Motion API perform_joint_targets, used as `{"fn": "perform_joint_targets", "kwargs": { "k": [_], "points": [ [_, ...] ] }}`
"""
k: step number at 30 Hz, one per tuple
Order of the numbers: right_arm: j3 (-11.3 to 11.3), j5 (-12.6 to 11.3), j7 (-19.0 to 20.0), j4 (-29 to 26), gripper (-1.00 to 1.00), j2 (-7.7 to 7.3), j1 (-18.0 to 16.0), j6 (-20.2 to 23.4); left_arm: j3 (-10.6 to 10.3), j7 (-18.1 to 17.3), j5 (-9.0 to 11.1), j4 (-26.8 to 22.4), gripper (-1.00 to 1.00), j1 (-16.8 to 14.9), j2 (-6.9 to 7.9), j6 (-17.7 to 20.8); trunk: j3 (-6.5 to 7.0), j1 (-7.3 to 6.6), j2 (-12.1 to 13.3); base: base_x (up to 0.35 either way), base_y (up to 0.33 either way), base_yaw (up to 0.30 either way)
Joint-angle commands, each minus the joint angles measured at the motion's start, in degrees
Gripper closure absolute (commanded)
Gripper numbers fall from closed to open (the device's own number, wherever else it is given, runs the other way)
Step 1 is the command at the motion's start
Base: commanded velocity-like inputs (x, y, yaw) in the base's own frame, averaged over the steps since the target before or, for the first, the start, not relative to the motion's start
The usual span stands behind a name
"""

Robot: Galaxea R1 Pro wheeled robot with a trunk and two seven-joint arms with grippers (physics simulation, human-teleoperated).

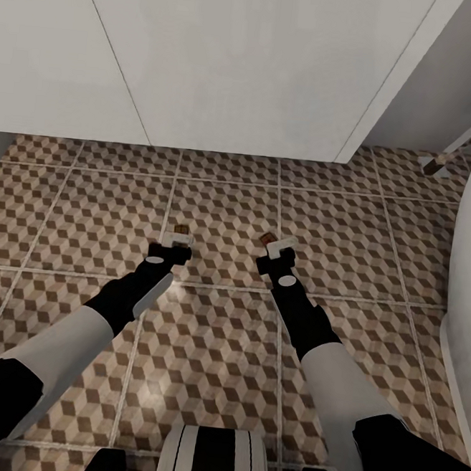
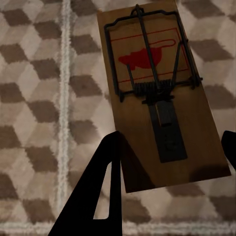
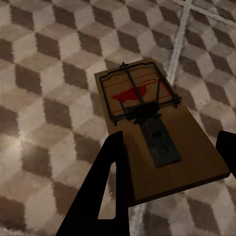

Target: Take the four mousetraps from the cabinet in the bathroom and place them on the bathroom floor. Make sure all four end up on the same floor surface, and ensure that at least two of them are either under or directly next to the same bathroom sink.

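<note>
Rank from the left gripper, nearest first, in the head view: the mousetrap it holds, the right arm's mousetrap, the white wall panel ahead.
1. Left mousetrap: in the left gripper, jaws closed on it.
2. Right mousetrap: across, held in the right gripper.
3. White wall panel: farthest, ahead past the bathroom floor.

A plain white wall [image 1: 231, 55] rises at the far edge of the room, split by thin seams into broad panels. At the right, a curved white fixture [image 1: 470, 301] bulges in from the side, and a brown-tipped white leg [image 1: 438, 163] angles down near the corner.
</note>
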Motion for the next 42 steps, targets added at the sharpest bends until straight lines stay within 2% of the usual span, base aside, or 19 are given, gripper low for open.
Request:
{"fn": "perform_joint_targets", "kwargs": {
  "k": [1,10,18,23,42],
  "points": [
    [0.17,0.46,-0.29,-0.18,1.00,0.00,-0.02,0.56,-0.41,0.81,0.33,-0.33,1.00,-0.05,0.14,0.23,-0.03,-0.01,-0.01,0.000,0.000,0.000],
    [0.23,0.31,-0.42,-1.47,1.00,0.00,-0.02,1.15,-0.37,0.88,0.08,-3.24,1.00,0.00,0.33,0.39,-0.09,-0.01,-0.01,0.000,0.000,0.000],
    [0.23,0.35,-0.43,-3.41,1.00,0.00,-0.02,1.14,-0.42,0.96,-0.14,-7.80,1.00,0.20,1.87,0.57,-0.58,-0.01,-0.01,0.000,0.000,0.000],
    [0.21,0.35,-0.43,-4.65,1.00,0.00,-0.02,1.19,-0.42,0.96,-0.14,-8.78,1.00,0.35,2.55,0.59,-1.01,-0.01,-0.01,0.000,0.000,0.000],
    [0.24,0.34,-0.43,-8.43,1.00,0.00,-0.02,2.29,-0.42,0.97,-0.15,-9.46,1.00,0.38,3.19,0.60,-6.89,0.48,-0.27,0.000,0.000,0.000]
  ]
}}
